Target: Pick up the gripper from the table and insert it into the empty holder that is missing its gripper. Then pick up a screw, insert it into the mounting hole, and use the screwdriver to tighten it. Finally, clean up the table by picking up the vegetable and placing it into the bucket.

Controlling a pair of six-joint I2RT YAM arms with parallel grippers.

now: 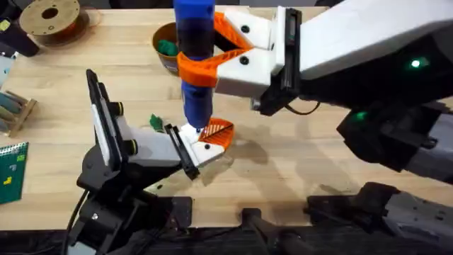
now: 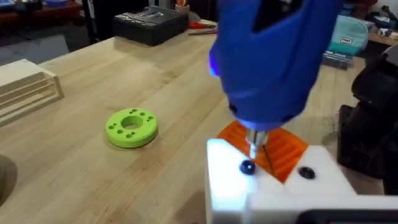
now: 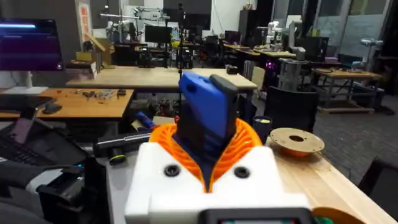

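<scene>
My right gripper [image 1: 205,60] is shut on the blue screwdriver [image 1: 195,42], which stands upright with its orange pads [image 3: 245,146] clamped around the body [image 3: 205,118]. The screwdriver's metal tip [image 2: 255,146] rests by a dark screw [image 2: 247,167] in the white holder [image 2: 227,180] of my left gripper [image 1: 212,136]. The orange ribbed gripper [image 2: 280,149] sits in that holder, and the left jaws look shut together. A small dark green vegetable [image 1: 156,122] lies on the table just beyond the left gripper. The bucket [image 1: 161,53] stands behind the screwdriver.
A lime-green flat ring [image 2: 132,127] lies on the wood beyond the left gripper. A brown filament spool [image 1: 49,18] sits at the back left, a wooden rack [image 1: 14,110] at the left edge and a green card [image 1: 10,170] below it.
</scene>
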